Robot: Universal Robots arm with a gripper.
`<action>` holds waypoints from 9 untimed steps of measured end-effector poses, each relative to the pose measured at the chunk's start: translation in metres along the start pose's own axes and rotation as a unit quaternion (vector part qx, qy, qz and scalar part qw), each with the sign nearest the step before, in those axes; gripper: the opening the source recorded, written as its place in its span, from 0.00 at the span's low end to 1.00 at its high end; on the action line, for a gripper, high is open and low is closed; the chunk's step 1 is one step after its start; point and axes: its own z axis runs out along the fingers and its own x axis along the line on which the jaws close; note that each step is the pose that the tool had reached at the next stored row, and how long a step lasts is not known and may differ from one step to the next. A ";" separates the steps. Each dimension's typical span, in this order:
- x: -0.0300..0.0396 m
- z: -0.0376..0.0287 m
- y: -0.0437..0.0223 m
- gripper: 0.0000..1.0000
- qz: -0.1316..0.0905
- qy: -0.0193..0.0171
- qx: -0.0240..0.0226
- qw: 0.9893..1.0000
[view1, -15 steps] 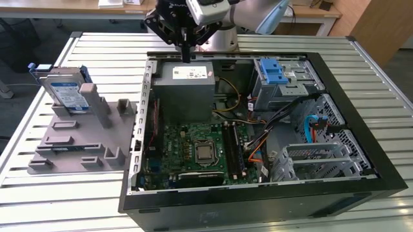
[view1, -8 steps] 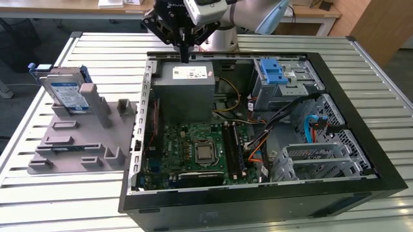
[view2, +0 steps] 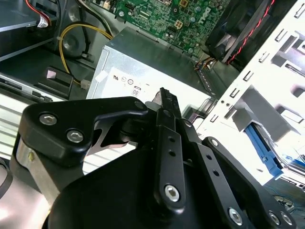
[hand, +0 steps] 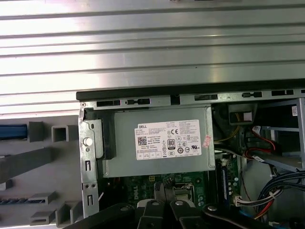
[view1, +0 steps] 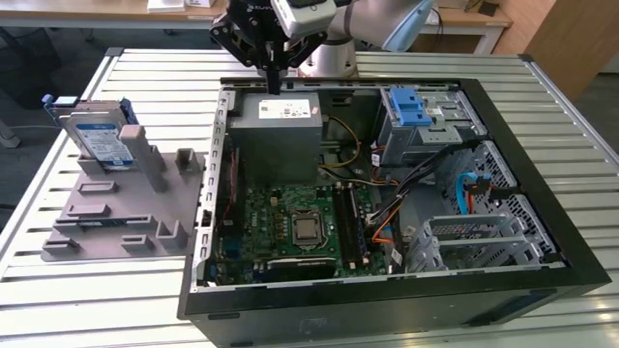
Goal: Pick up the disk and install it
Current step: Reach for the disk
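Note:
The disk (view1: pixel 100 139) is a silver-grey drive with a white-and-blue label and blue rails. It stands on edge in the grey holder (view1: pixel 126 203) on the table, at the exterior view's left, outside the computer case. A blue strip of its rail (hand: pixel 12 131) appears in the first wrist view. My gripper (view1: pixel 275 87) hangs over the rear wall of the open case, just above the power supply (view1: pixel 280 138), well apart from the disk. Its black fingers (view2: pixel 164 98) are pressed together with nothing between them, as the first wrist view also shows for the gripper (hand: pixel 164 188).
The open black computer case (view1: pixel 541 217) fills the middle of the slatted table (view1: pixel 126 304). Inside are the motherboard (view1: pixel 290 225), a metal drive bay with a blue latch (view1: pixel 411 109), a bare metal cage (view1: pixel 474 239) and loose cables (view1: pixel 387 210).

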 end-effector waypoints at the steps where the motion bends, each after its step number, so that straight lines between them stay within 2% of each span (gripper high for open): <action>1: 0.0005 0.0000 0.0000 0.11 0.000 0.000 0.000 1.000; 9: 0.0040 0.0000 -0.0003 0.11 0.000 0.000 0.000 1.000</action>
